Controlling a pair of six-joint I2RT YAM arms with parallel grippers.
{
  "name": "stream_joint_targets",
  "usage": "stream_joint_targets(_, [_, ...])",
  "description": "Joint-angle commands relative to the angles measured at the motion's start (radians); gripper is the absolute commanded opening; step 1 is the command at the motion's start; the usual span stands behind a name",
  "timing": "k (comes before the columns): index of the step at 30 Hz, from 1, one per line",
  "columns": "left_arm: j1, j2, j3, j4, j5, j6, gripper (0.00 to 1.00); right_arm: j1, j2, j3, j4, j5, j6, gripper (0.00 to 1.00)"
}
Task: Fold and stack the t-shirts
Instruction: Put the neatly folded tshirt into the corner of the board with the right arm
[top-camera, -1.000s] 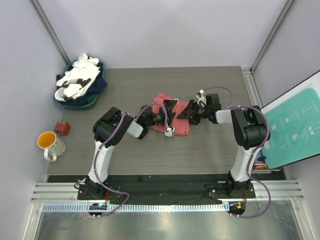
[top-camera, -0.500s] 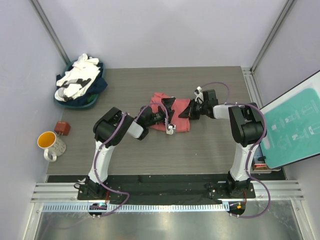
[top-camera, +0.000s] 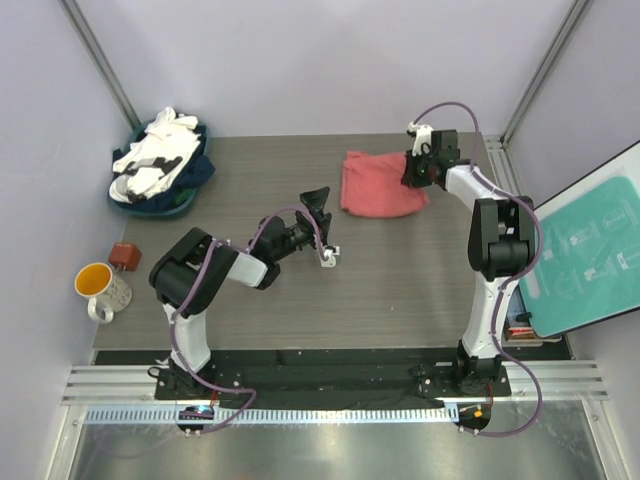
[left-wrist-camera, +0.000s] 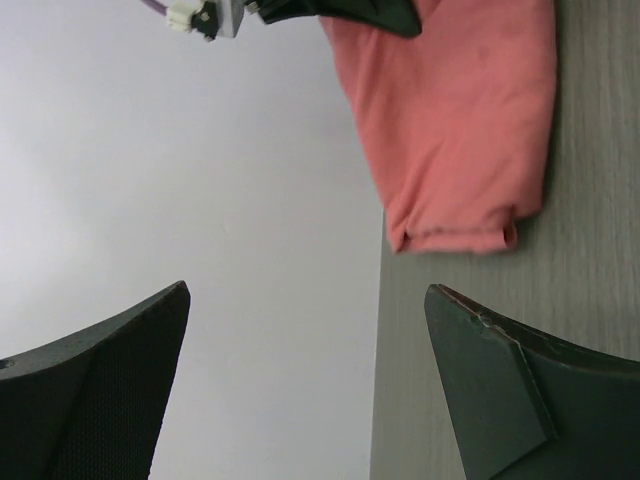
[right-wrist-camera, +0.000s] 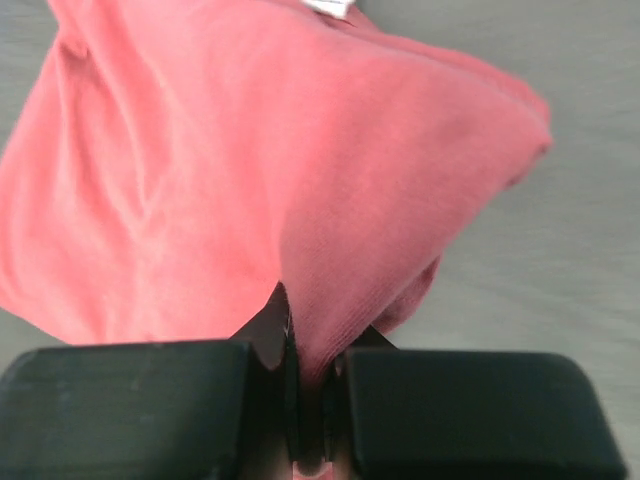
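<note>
1. Coral-red t-shirt (top-camera: 380, 186): folded, lying on the surface (top-camera: 400, 285), well right of the basket (top-camera: 160, 170).
2. Right pincer (top-camera: 413, 170): clamped on the shirt's right edge.
3. Left pincer (top-camera: 325, 226): fully spread, empty, between basket and shirt.
4. Step: still dragging the shirt; next, release, then fetch another from the basket.

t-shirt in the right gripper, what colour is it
Plain coral-red. The t-shirt shows best in the right wrist view.

The right tool (right-wrist-camera: 310, 356) has clamped the coral-red t-shirt (top-camera: 380, 185) and dragged it far-right (left tool (left-wrist-camera: 307, 292) now apart).
</note>
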Motion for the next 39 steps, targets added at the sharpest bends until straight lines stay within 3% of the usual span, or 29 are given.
stream_joint_targets(1, [0.009,-0.127,-0.066,0.010,-0.027,0.009,1.00,-0.045,0.058,0.155,-0.034,0.147,-0.238,0.01])
stream_joint_targets(10, [0.040,-0.264,-0.117,-0.143,-0.030,0.042,1.00,-0.120,0.169,0.281,-0.039,0.270,-0.470,0.01])
stream_joint_targets(20, [0.049,-0.278,-0.107,-0.168,-0.030,0.055,1.00,-0.196,0.310,0.539,-0.077,0.473,-0.580,0.01])
stream_joint_targets(39, [0.050,-0.296,-0.118,-0.195,-0.036,0.065,1.00,-0.233,0.336,0.472,0.096,0.637,-0.693,0.01])
